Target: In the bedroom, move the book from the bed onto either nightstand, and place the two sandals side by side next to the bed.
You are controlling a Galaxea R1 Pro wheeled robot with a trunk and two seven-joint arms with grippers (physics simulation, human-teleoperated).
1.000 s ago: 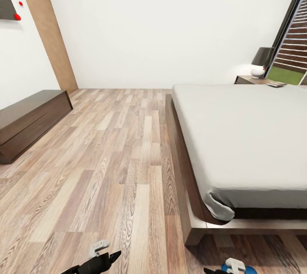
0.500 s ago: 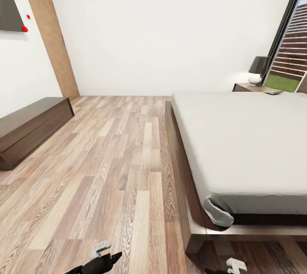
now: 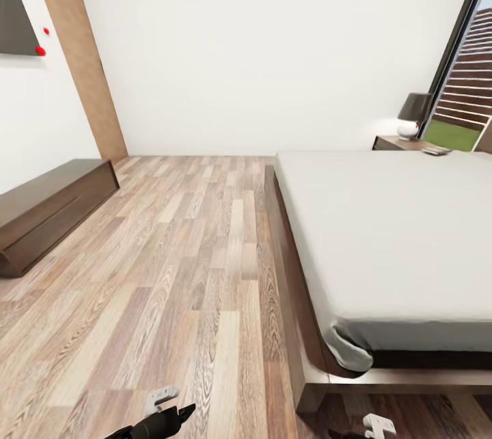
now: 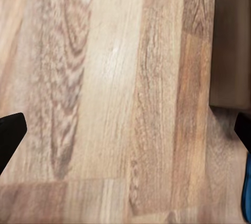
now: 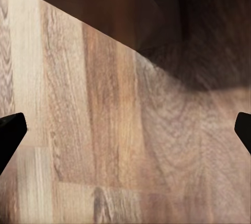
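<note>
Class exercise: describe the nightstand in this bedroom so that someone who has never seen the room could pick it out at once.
Start at the big bed with the pale mattress and follow it to its far end by the window. The nightstand is the small dark brown cabinet there, carrying a dark-shaded lamp. Unlike the long low cabinet on the opposite wall, it is compact and touches the bed's corner.

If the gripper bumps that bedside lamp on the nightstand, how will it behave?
The lamp probably tips easily: a wide dark shade sits over a small rounded white base. It looks light, so it could slide on the nightstand and may be fragile. It is too small to judge further.
</note>
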